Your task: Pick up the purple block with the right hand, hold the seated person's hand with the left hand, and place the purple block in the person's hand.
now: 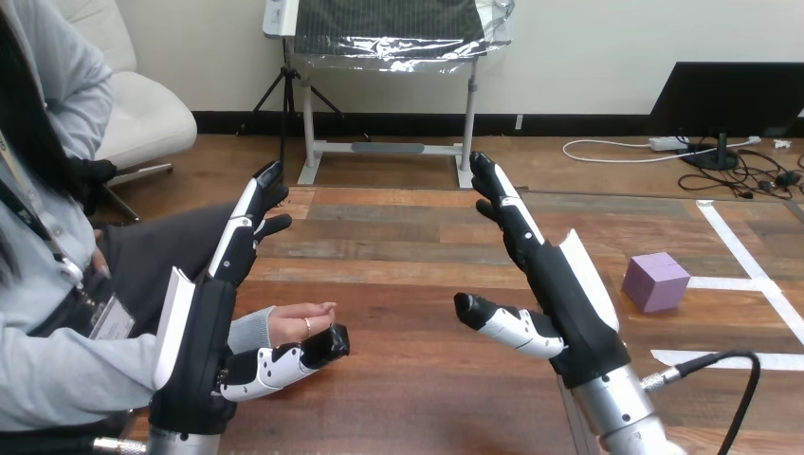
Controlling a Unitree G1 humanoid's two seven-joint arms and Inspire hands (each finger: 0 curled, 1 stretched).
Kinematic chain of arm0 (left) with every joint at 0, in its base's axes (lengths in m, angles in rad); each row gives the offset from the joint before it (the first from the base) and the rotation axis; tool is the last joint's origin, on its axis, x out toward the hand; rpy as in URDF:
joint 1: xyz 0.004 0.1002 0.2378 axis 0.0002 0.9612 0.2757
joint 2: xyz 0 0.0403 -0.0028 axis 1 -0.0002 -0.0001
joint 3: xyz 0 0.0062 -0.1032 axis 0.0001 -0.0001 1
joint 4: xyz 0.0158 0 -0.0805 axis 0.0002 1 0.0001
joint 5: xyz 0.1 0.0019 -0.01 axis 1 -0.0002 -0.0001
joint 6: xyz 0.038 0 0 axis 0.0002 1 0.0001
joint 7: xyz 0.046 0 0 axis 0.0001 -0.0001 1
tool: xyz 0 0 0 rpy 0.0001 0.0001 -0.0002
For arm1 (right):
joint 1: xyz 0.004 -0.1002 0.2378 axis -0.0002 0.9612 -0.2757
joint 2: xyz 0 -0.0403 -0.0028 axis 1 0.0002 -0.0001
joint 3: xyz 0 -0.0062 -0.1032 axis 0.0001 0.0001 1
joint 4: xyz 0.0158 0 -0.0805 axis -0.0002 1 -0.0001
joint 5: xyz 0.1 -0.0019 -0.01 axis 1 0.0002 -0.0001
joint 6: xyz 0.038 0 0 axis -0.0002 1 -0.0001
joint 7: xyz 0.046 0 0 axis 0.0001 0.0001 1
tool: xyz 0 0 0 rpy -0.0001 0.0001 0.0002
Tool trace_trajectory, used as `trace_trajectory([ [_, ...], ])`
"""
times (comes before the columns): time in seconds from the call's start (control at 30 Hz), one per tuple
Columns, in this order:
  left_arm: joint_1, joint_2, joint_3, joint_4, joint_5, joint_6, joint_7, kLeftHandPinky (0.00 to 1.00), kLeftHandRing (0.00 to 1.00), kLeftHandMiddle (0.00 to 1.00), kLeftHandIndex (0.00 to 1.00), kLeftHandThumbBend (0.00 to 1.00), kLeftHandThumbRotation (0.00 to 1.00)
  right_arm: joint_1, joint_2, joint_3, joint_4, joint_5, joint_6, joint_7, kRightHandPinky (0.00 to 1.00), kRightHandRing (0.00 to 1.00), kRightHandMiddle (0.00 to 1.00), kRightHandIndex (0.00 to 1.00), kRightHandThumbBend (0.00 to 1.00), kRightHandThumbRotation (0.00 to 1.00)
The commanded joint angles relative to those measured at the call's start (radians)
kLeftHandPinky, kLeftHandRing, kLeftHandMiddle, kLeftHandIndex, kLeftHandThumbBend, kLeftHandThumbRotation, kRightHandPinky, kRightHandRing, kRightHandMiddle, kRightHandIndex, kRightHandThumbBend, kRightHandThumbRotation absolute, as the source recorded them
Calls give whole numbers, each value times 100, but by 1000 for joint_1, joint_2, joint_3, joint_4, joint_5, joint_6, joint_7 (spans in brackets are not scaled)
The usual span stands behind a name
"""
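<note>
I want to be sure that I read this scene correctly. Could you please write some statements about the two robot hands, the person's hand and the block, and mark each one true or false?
1. The purple block lies on the table. True.
2. The right hand grips the purple block. False: its fingers are straight, and the block lies apart from it, at its right in the view.
3. The person's hand is turned palm up. True.
4. The left hand has its fingers curled round the person's hand. False: its fingers point straight up.
5. The purple block rests in the person's hand. False: that palm is bare.
</note>
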Motion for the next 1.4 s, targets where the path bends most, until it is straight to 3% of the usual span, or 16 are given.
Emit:
trace_trajectory([
  [0.0, -48, -8, 15, -3, 16, 3, 10, 82, 91, 95, 94, 100, 71, -92, -34, -30, -5, -31, -3, -36, 96, 100, 100, 100, 100, 85],
  [0.27, -49, -7, 18, -4, 28, 9, 18, 82, 91, 95, 94, 100, 74, -113, -64, -28, -5, -74, 5, -58, 97, 100, 100, 100, 100, 91],
  [0.4, -52, -6, 19, -3, 34, 11, 22, 82, 91, 95, 94, 100, 76, -128, -92, -28, -17, -126, 29, -85, 98, 100, 100, 100, 100, 95],
  [0.8, -66, -1, 12, 23, 27, -14, 25, 83, 92, 95, 95, 100, 79, -187, -162, -26, -26, -212, 77, -135, 100, 100, 100, 100, 100, 100],
  [1.1, -63, -2, 18, 22, 34, -7, 33, 83, 92, 95, 95, 100, 82, -232, -212, -28, -57, -226, 142, -121, 100, 100, 100, 100, 100, 100],
  [1.37, -61, -3, 22, 18, 44, -2, 40, 83, 92, 95, 95, 100, 83, -277, -257, -30, -37, -215, 178, -105, 100, 100, 100, 100, 100, 91],
])
